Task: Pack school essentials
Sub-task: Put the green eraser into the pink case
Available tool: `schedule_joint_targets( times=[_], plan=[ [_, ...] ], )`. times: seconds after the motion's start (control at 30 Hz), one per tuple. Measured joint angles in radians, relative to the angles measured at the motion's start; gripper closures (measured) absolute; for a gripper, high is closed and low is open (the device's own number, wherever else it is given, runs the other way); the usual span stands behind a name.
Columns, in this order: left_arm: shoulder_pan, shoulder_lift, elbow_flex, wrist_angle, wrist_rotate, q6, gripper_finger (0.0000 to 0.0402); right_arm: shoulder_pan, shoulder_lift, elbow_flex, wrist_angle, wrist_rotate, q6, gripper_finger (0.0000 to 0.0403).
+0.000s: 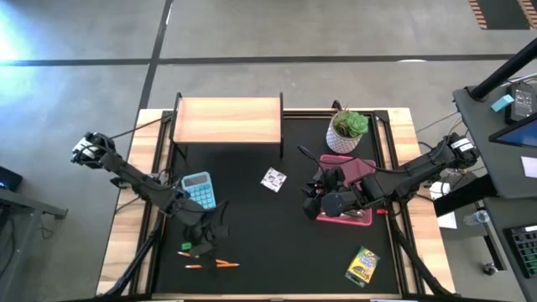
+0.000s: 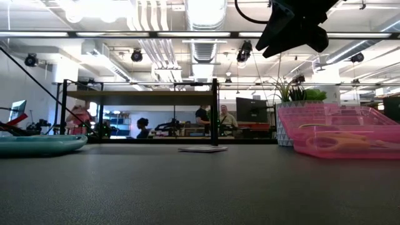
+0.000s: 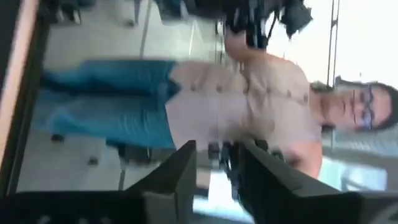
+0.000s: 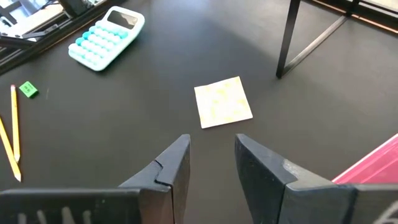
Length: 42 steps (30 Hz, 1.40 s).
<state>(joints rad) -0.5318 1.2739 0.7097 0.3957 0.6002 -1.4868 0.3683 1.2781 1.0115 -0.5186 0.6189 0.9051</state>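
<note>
With the right tool (image 4: 211, 165) spread and empty, the white card (image 4: 222, 101) is seen at its 12 o'clock, left tool (image 3: 214, 171) farther, jaws parted

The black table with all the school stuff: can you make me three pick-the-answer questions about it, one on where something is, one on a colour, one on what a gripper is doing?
1. Where is the leafy green potted plant?
A. beside the pink plastic tray
B. on the wooden shelf
C. next to the orange pencils

2. What colour is the button calculator?
A. red
B. light blue
C. white

3. What is the right gripper doing?
A. squeezing the small green eraser
B. holding the calculator
C. open and holding nothing

Answers: 1 A, the pot stands just behind the tray. 2 B, its case and keys are pale blue. 3 C, its fingers stand apart short of the white patterned card.
</note>
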Motion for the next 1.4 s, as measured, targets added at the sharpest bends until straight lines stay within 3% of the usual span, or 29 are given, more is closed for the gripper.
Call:
schedule_joint_targets(
  times=[0.13,0.27,0.37,0.57,0.7,1.4],
  plan=[
    [-0.007,0.005,0.000,-0.217,0.106,-0.035,0.0275,0.000,0.000,0.000,0.000,0.000,0.002,0.0287],
    [-0.024,-0.007,0.002,-0.509,0.094,-0.014,0.0274,0.000,0.000,0.000,0.000,0.001,0.002,0.0287],
    [-0.045,-0.024,0.005,-0.705,0.009,0.015,0.0274,0.000,0.000,0.000,0.000,0.001,0.001,0.0287],
    [-0.087,-0.054,0.023,-0.969,-0.278,0.025,0.0274,0.000,0.000,0.000,0.000,0.001,0.003,0.0287],
    [-0.099,-0.050,0.025,-1.055,-0.346,0.002,0.0274,-0.001,0.000,0.000,0.001,0.001,0.003,0.0287],
    [-0.122,0.070,0.053,-1.155,-0.348,-0.101,0.0274,0.000,0.000,0.000,0.007,0.002,0.001,0.0287]
  ],
)
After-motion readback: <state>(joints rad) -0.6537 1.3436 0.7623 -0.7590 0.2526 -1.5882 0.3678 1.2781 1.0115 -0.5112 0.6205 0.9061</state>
